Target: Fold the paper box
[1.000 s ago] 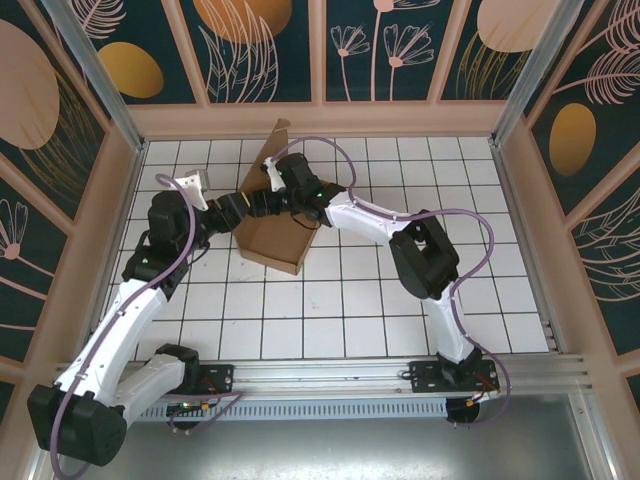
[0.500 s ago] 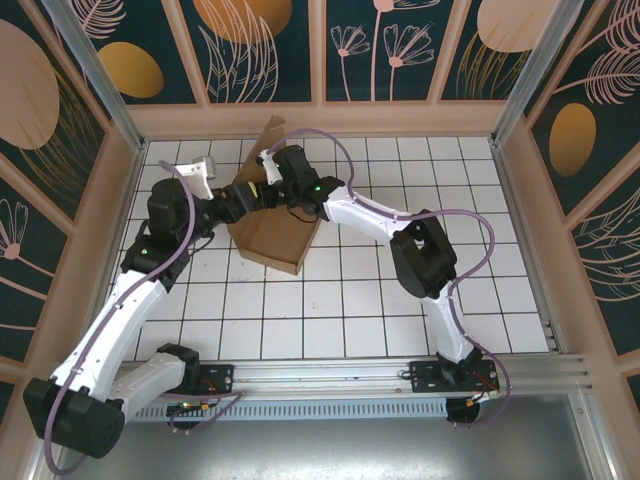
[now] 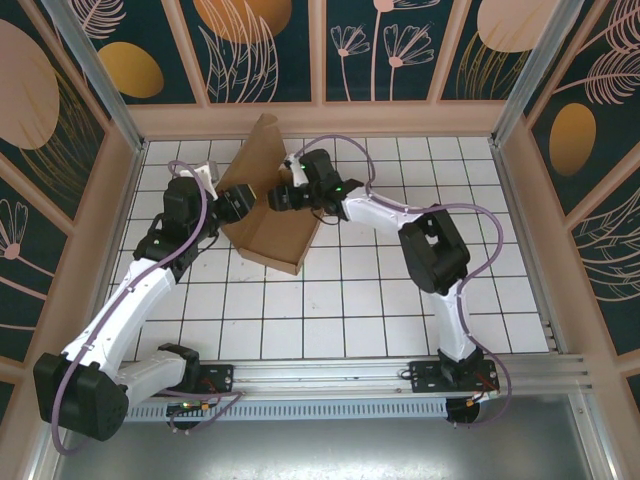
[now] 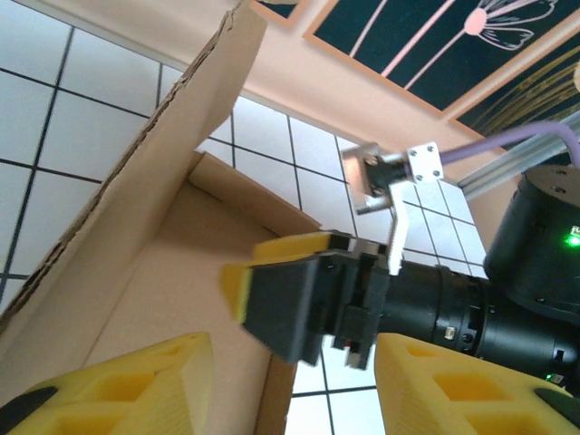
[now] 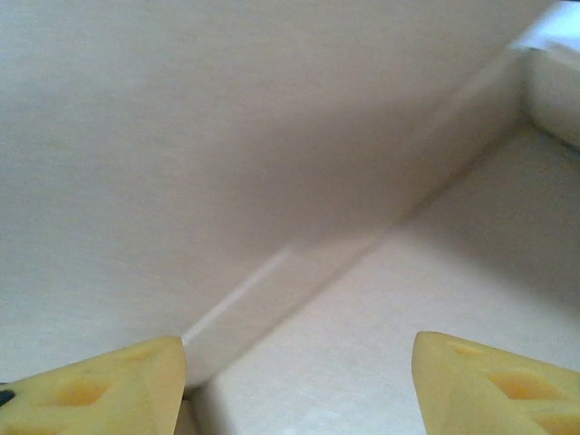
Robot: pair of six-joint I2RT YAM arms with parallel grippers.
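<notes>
— Found the paper box (image 3: pixel 275 240)?
— Yes. Lying on the table (image 3: pixel 400 300), base panel flat, one large flap (image 3: pixel 250 155) standing up along its far left edge. Far wall (image 3: pixel 400 118) just behind that flap.
— Any change from a second back?
— Base in the same spot, near corner unmoved. Flap different, though: then only a narrow brown sliver at the box's far edge, now a broad face raised along the box's left side.
— And the left gripper (image 3: pixel 240 200)?
— At the box's left edge, right over the raised flap. Moved a little toward the box's far side since then. Through its wrist camera, yellow fingers (image 4: pixel 149 385) standing moderately apart, the base panel's edge visible in the gap. Touching the cardboard or not, impossible to tell.
— Right gripper (image 3: pixel 282 196)?
— Over the box's far part, just right of the flap, facing the left gripper at close range. Earlier sat nearer the flap's foot; since drawn back toward the box's right, wrist now past the box's far right corner. From its own camera, fingers spread wide, cardboard close ahead: two panels meeting at a pale crease (image 5: pixel 299 263) running diagonally.
— Holding anything?
— Both open, with no part of the box seen pinched.
</notes>
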